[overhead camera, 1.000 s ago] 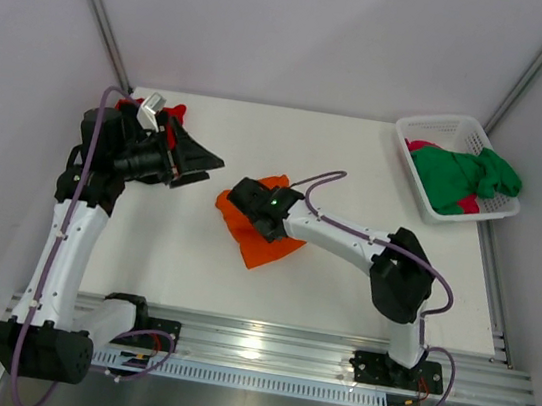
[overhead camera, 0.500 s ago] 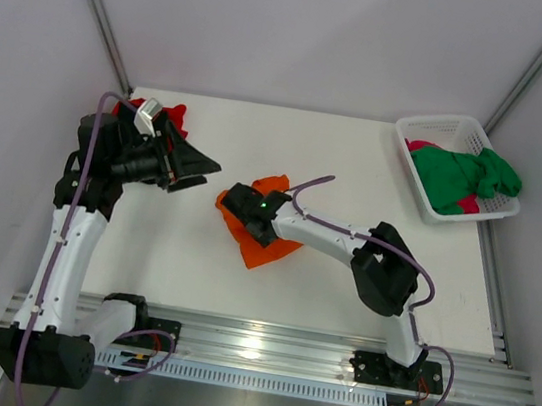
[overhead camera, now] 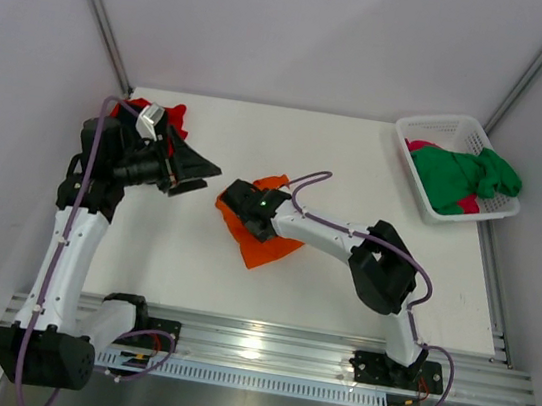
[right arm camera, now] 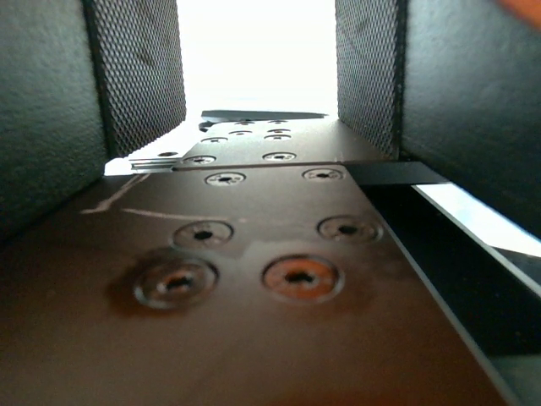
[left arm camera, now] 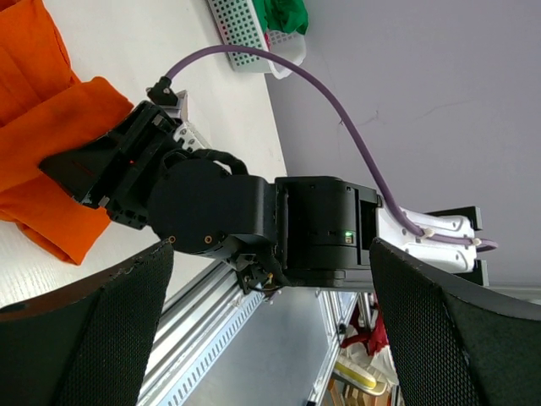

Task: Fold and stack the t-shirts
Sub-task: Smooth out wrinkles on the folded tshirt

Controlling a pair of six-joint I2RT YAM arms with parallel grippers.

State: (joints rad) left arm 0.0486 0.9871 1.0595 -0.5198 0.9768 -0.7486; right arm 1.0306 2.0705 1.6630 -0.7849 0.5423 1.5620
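An orange t-shirt [overhead camera: 270,248] lies crumpled in the middle of the table, also seen in the left wrist view [left arm camera: 42,110]. My right gripper [overhead camera: 234,209] lies low on its left part [left arm camera: 84,173]. In the right wrist view this gripper [right arm camera: 258,76] has its jaws apart, with only its own dark plate and bright white beyond it between them. My left gripper [overhead camera: 199,175] hangs raised to the left of the shirt, wide open and empty [left arm camera: 272,249]. A red t-shirt [overhead camera: 172,113] lies at the back left, partly hidden by the left arm.
A white lattice basket [overhead camera: 444,121] stands at the back right corner, and its edge shows in the left wrist view [left arm camera: 241,34]. It holds a green t-shirt [overhead camera: 462,174] and a pink one [overhead camera: 420,145]. Metal rails run along the near edge.
The right gripper has slid a little to the left over the orange t-shirt, and its elbow has swung left too. The left gripper has barely shifted.
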